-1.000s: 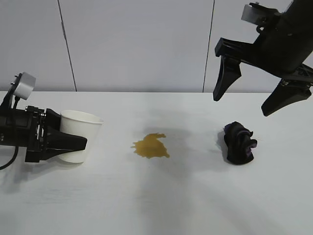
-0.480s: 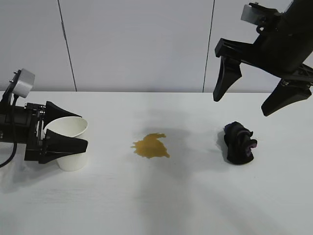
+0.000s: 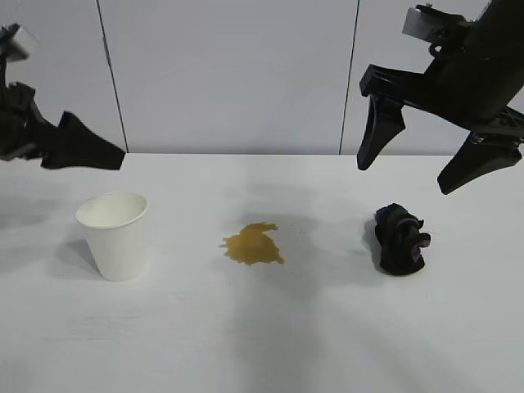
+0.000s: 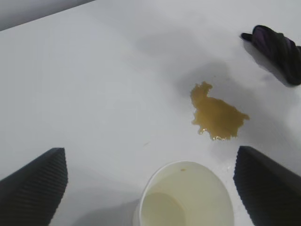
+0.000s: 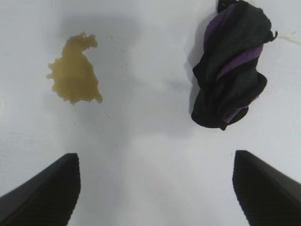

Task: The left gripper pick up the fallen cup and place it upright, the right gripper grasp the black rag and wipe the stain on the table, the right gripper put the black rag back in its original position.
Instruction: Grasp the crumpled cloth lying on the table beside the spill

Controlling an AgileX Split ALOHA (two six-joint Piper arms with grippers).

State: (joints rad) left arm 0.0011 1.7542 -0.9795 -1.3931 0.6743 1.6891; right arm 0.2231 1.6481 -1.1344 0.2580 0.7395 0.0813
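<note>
With the paper cup (image 3: 113, 235) upright on the table (image 3: 262, 344) and the left gripper (image 4: 150, 181) raised above it, fingers apart and empty, the rag pick is judged next. Farther back, the stain (image 3: 252, 244) lies mid-table, and the black rag (image 3: 400, 238) sits well apart to its right. The right gripper (image 3: 426, 155) hangs above the rag, fingers spread. Descend vertically, straddle the bunched cloth, and close low to gather several folds.

Paper cup (image 3: 114, 235) – matt; cloth rag (image 3: 400, 238); table (image 3: 262, 344) smooth, matt.
</note>
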